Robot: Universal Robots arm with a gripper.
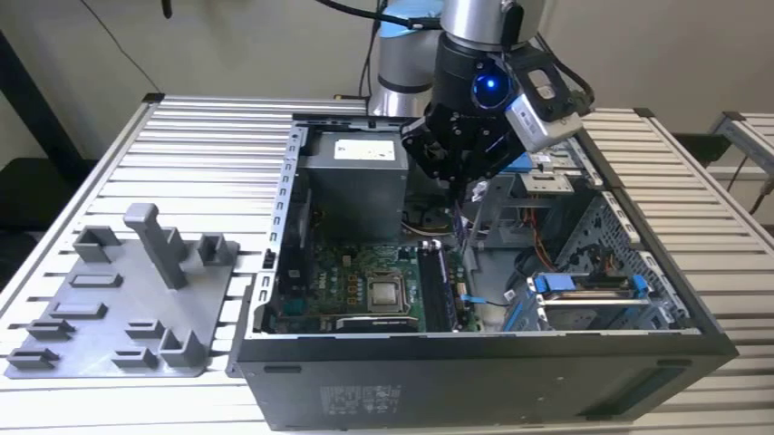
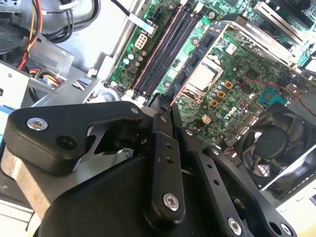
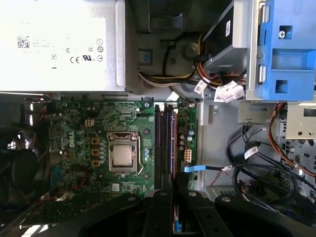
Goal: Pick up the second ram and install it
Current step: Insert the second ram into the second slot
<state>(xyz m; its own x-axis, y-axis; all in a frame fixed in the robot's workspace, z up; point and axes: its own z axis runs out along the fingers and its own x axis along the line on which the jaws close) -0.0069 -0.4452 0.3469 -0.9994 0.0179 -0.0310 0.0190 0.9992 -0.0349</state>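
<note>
A robotics lab bench: slatted metal table [image 1: 181,154], open computer case [image 1: 484,381], grey fixture tray [image 1: 109,317], robot arm [image 1: 472,27].

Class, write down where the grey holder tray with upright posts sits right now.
In the exterior view, the grey holder tray lies flat on the slatted table, at the exterior view's left, close beside the open computer case.
</note>
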